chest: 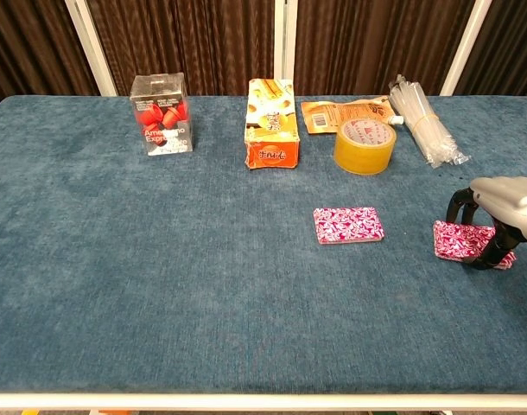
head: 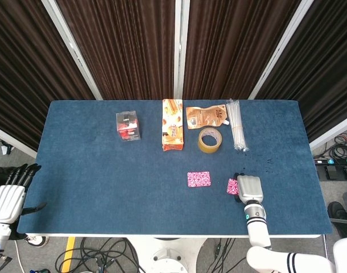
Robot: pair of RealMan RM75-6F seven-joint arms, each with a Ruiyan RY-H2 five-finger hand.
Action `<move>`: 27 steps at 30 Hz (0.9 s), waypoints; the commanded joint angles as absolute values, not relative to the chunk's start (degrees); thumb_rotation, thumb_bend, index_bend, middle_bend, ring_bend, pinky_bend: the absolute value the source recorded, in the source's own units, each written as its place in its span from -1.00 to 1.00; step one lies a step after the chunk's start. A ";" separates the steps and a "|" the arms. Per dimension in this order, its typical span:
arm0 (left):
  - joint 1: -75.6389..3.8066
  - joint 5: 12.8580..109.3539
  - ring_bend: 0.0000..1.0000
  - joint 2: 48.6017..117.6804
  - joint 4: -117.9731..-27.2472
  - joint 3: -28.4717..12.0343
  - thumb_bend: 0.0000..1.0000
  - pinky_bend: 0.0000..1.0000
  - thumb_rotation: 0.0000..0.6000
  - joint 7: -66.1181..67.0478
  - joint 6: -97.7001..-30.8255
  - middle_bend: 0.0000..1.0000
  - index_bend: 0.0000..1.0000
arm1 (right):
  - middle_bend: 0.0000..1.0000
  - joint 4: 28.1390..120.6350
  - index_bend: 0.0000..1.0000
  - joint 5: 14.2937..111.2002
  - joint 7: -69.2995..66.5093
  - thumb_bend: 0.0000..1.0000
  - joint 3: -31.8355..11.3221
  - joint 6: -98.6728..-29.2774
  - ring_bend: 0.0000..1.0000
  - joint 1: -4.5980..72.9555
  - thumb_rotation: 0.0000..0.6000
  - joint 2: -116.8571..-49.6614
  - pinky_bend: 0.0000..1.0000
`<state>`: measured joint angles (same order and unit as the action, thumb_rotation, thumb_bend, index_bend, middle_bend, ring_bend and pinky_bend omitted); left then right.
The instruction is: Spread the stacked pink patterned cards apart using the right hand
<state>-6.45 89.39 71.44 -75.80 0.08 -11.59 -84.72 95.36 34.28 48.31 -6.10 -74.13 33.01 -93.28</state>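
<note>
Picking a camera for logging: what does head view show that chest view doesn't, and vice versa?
Head view only: the white left hand, off the table's left edge with fingers apart and holding nothing, plus floor cables and the right forearm.

Chest view only: a side look at the right hand's dark fingers arched down onto the pink patterned card beneath it.

Both: the right hand, the second pink patterned card pile, yellow tape roll, orange carton, and clear box of red capsules.

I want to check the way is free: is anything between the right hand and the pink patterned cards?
Nothing visible. The right hand already rests its fingers on one pink card; the other pink card stack lies apart to its left on bare blue cloth.
</note>
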 commanded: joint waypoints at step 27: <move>-6.36 89.48 -1.00 71.43 -75.83 0.23 -1.00 -0.81 1.00 -11.68 -84.75 -0.86 -0.80 | -0.09 96.73 -0.11 34.43 49.39 -0.49 -6.93 -74.84 0.36 32.99 1.00 -92.36 0.54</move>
